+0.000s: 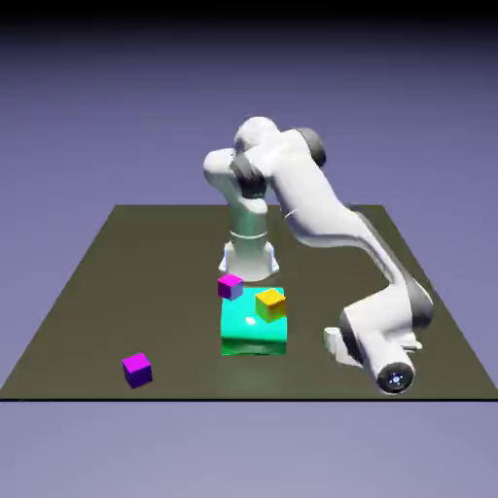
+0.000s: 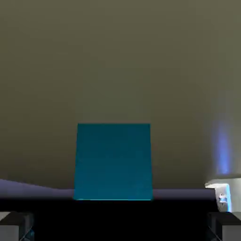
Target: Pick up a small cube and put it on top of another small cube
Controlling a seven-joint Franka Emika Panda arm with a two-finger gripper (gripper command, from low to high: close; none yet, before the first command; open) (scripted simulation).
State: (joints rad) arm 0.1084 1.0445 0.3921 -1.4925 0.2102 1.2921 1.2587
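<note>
I have folded my arm [image 1: 321, 214] low toward the exterior view's right, well apart from the big teal-green block [image 1: 254, 329] with the magenta cube [image 1: 230, 285] and yellow cube [image 1: 270, 302] on it, I judge so as to reach what I must lift. My pincer [image 2: 120, 226] stands spread and empty; the small cyan cube [image 2: 113, 161] lies just ahead, centred between my fingertips [image 2: 16, 225] on the table [image 2: 117, 61]

Cyan small cube [image 2: 113, 162], olive table [image 1: 117, 282], white arm [image 1: 321, 214]
</note>
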